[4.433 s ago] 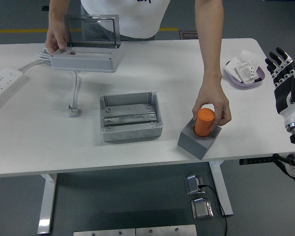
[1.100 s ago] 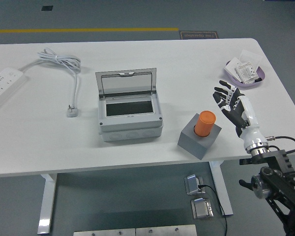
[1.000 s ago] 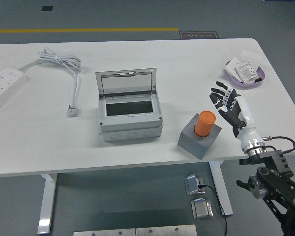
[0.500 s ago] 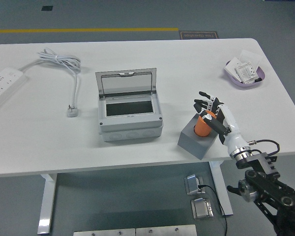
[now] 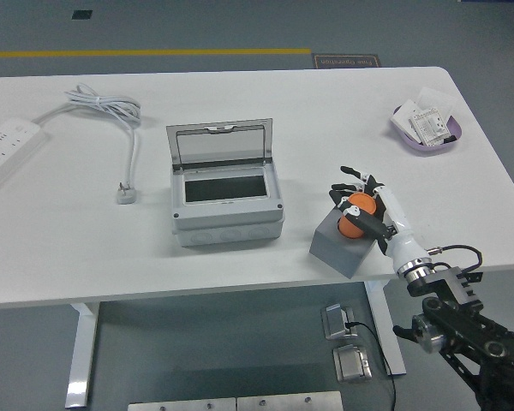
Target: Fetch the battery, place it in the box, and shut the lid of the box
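The orange battery point(image 5: 355, 213) stands upright in a grey holder block point(image 5: 337, 245) at the table's front right. My right hand point(image 5: 351, 199) reaches in from the lower right and wraps the battery, fingers over its top and far side, thumb across its front. The battery still sits in the block. The grey box point(image 5: 228, 208) is at the table's middle, left of the block. Its clear-windowed lid point(image 5: 219, 142) stands upright at the back edge, and the inside looks dark and empty. My left arm does not show.
A white power strip point(image 5: 7, 142) lies at the far left, with its coiled cable point(image 5: 103, 106) and plug point(image 5: 127, 194) left of the box. A purple dish point(image 5: 424, 128) with small packets sits at the back right corner.
The person has left, and the open-lidded cover has been set on the lidless box. My right hand moved left from beside the block and closed its fingers around the battery.
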